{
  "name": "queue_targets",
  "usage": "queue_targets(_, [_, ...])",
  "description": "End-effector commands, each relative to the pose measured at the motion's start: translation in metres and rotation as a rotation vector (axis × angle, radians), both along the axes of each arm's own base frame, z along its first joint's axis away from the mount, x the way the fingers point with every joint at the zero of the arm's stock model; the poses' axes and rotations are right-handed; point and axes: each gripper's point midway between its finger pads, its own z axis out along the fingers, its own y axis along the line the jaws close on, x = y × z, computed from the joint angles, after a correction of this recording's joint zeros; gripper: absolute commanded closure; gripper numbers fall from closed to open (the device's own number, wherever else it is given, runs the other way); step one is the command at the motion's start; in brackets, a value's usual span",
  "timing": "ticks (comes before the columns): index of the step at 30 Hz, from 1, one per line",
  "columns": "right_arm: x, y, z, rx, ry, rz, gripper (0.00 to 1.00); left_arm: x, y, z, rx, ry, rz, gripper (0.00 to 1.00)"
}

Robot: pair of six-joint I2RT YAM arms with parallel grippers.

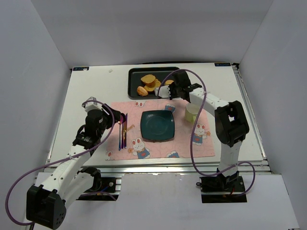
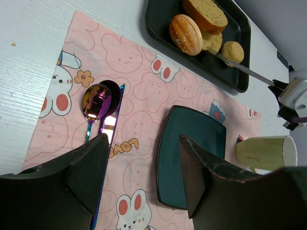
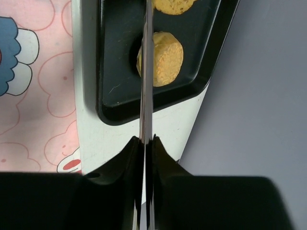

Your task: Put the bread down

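Note:
The black tray at the back holds several bread pieces. The bread, the largest golden-brown slice, lies at the tray's far side, next to a round bun. My right gripper is shut on a pair of metal tongs. Their blades are pressed together and reach over a small round piece in the tray. Whether the tips hold anything is hidden. My left gripper hangs open over the pink placemat, holding nothing.
A dark teal square plate lies in the middle of the placemat. A pale green cup stands to its right. An iridescent spoon and knife lie to its left, below my left gripper. White walls enclose the table.

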Motion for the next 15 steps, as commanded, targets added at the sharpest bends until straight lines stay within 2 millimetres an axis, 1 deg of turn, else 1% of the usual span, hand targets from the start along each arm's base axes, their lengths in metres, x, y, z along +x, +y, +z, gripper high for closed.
queue_targets(1, [0.005,0.005,0.016,0.017,-0.034,0.008,0.89,0.002,-0.001,0.012,-0.009,-0.033,0.003,0.30])
queue_targets(3, [0.002,0.003,0.022,0.045,-0.021,-0.006,0.96,0.003,0.000,0.013,-0.010,-0.036,0.004,0.30])
queue_targets(4, [0.001,0.001,0.032,0.070,-0.030,-0.013,0.97,0.003,-0.001,0.014,-0.012,-0.039,0.001,0.30])
queue_targets(5, [0.000,0.000,0.036,0.097,-0.024,-0.032,0.99,0.003,-0.001,0.014,-0.012,-0.039,0.003,0.30])
queue_targets(6, [-0.003,-0.001,0.041,0.117,-0.016,-0.041,1.00,0.004,-0.001,0.015,-0.014,-0.045,0.001,0.30])
queue_targets(7, [-0.006,-0.002,0.054,0.153,-0.017,-0.042,1.00,0.004,-0.002,0.015,-0.015,-0.046,-0.003,0.30])
queue_targets(8, [-0.007,-0.004,0.063,0.188,-0.013,-0.073,1.00,0.004,-0.002,0.015,-0.014,-0.047,-0.005,0.30])
queue_targets(9, [-0.014,-0.002,0.070,0.219,0.010,-0.063,1.00,0.004,-0.003,0.016,-0.014,-0.050,-0.007,0.30])
queue_targets(11, [-0.020,-0.003,0.080,0.281,0.052,-0.088,1.00,0.005,-0.004,0.015,-0.016,-0.048,-0.013,0.30])
queue_targets(14, [-0.041,-0.005,0.081,0.320,0.127,-0.092,1.00,0.006,-0.005,0.016,-0.017,-0.051,-0.017,0.30])
queue_targets(15, [-0.049,-0.008,0.074,0.331,0.160,-0.105,1.00,0.007,-0.005,0.017,-0.018,-0.052,-0.018,0.30])
